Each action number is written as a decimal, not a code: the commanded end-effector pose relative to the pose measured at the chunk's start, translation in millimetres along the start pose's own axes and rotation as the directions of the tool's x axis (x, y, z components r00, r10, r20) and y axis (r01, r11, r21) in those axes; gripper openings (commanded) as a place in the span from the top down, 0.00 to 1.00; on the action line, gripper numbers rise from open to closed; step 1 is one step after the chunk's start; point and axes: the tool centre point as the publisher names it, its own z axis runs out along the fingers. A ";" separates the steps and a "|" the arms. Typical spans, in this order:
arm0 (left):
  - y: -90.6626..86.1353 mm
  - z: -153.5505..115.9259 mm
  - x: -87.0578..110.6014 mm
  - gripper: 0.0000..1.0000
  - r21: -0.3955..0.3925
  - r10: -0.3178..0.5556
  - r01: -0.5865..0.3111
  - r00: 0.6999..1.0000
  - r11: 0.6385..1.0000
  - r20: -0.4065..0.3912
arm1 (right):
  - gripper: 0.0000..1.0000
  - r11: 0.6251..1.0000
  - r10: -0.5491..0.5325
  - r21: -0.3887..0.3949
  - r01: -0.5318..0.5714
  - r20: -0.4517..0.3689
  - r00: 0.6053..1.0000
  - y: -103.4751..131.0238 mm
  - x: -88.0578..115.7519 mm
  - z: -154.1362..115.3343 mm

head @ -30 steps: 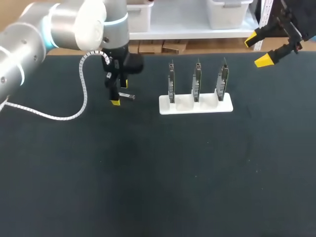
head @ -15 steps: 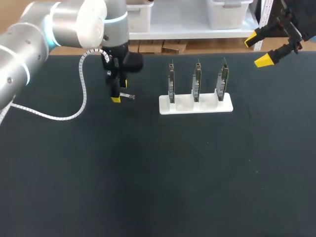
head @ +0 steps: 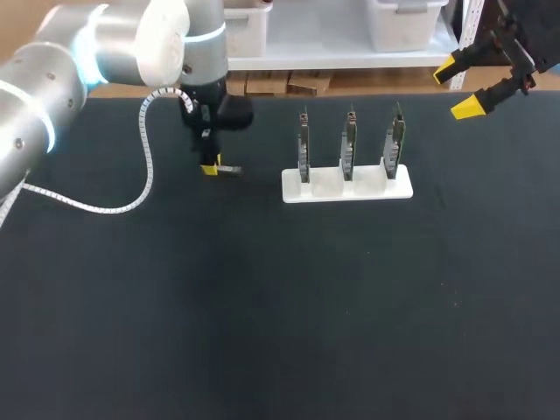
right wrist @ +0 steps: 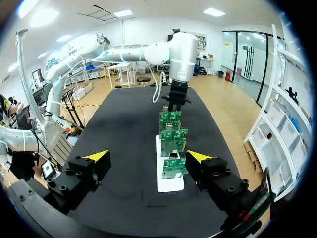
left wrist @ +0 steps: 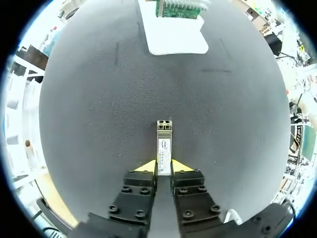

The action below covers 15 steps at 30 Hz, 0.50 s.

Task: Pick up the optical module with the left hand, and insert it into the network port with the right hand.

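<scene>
Black worktop (head: 262,306): carrying a white stand (head: 346,185) with three green boards (head: 349,144) standing upright in a row
Optical module (left wrist: 164,144): lying flat on the worktop, left of the stand and apart from it, its far end pointing toward the stand
Left end effector (left wrist: 164,167): sitting low over the module's near end, narrow, yellow tips pressing on both long sides
Right end effector (right wrist: 147,157): hanging wide open, holding nothing, above the worktop's far right corner, boards lining up ahead of it
Network port (right wrist: 173,155): showing on the nearest board
</scene>
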 end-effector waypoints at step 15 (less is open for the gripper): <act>-5.9 -69.7 -8.0 1.00 0.013 -0.074 0.082 0.801 0.997 0.595 | 0.00 1.000 -0.001 0.002 0.001 0.000 1.000 0.6 0.4 0.2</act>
